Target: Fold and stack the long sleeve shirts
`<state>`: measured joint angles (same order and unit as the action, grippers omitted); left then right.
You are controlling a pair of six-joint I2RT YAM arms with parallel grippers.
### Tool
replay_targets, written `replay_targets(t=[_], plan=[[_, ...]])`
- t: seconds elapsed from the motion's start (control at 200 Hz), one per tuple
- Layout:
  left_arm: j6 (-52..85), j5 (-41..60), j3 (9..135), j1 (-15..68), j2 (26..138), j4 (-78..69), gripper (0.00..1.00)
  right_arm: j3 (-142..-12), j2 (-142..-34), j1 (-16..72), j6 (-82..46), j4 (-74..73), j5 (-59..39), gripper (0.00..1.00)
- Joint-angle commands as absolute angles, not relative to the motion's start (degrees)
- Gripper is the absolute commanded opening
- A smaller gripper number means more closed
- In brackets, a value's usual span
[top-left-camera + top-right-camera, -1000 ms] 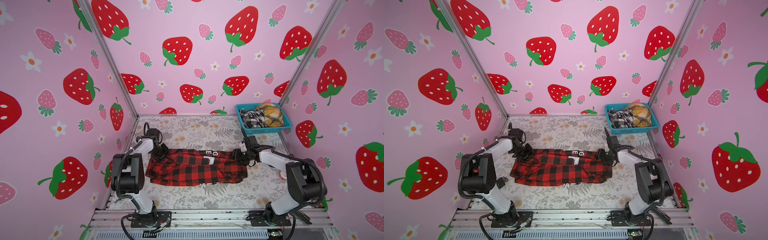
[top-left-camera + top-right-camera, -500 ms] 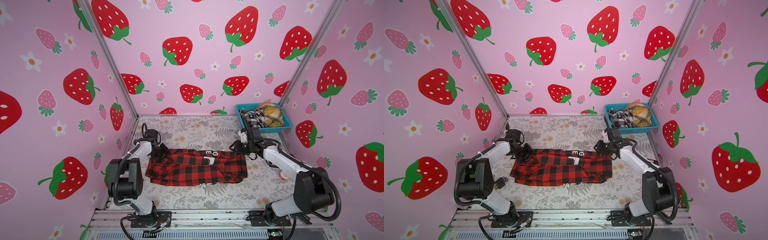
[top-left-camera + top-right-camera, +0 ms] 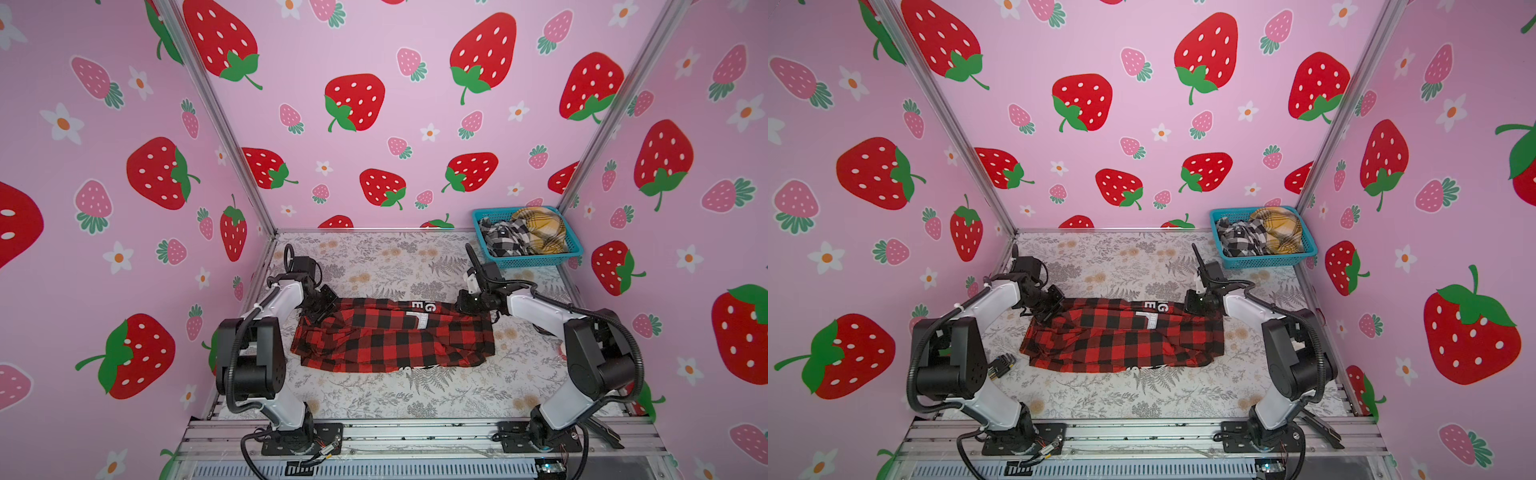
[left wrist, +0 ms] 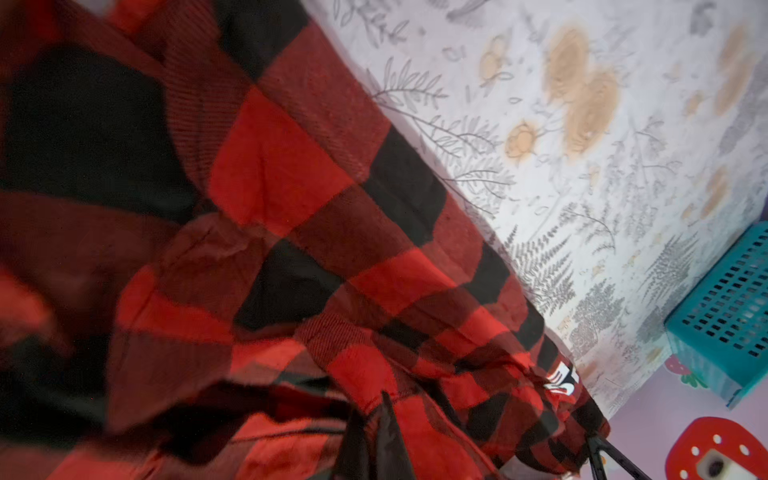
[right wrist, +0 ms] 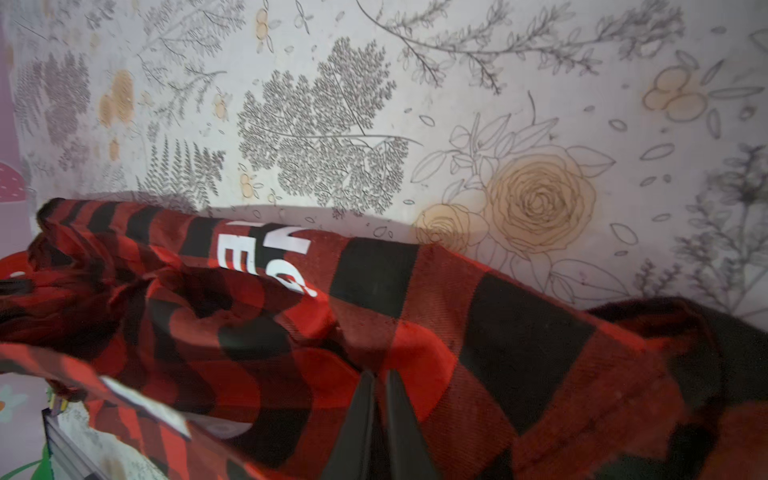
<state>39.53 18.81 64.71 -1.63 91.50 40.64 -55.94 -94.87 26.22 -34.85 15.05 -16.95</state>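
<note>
The desk [image 3: 374, 399] is covered mid-frame by the red-and-black shirt [image 3: 390, 336]. The black-and-white shirt [image 3: 505, 241] and mustard shirt [image 3: 540, 226] are heaped in the teal basket [image 3: 536, 260], upper right. The spread shirt's upper corners are clamped by the low-stretched left hand [image 3: 316, 312] and right hand [image 3: 466, 303].

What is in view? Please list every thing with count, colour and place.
table: 1, pale leaf print, the floor of the cell
walls: 3, pink with strawberries, around the table
basket: 1, teal, far right corner
red-and-black shirt: 1, check with white letters, mid table
black-and-white shirt: 1, plaid, in the basket
yellow shirt: 1, mustard plaid, in the basket
left gripper: 1, black, shut on the red-and-black shirt's far left edge
right gripper: 1, black, shut on its far right edge
</note>
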Motion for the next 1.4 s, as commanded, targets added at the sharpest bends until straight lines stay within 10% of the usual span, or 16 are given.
replay_targets(t=[0.0,0.355,0.921,1.391], plan=[[32.5,11.3,70.3,0.5,84.0,54.5,0.0,-53.0,-95.1,26.7,-35.2,14.1,-16.0,0.1],[30.5,6.8,62.3,8.4,76.1,66.4,0.0,-47.8,-100.2,26.6,-33.9,12.8,-14.1,0.05],[23.8,6.6,83.0,-0.6,111.8,57.1,0.0,-51.8,-100.2,26.2,-32.1,16.6,-14.7,0.06],[27.3,6.6,81.5,-2.0,105.5,54.5,0.56,-58.7,-88.6,28.5,-30.7,20.7,-17.2,0.51]])
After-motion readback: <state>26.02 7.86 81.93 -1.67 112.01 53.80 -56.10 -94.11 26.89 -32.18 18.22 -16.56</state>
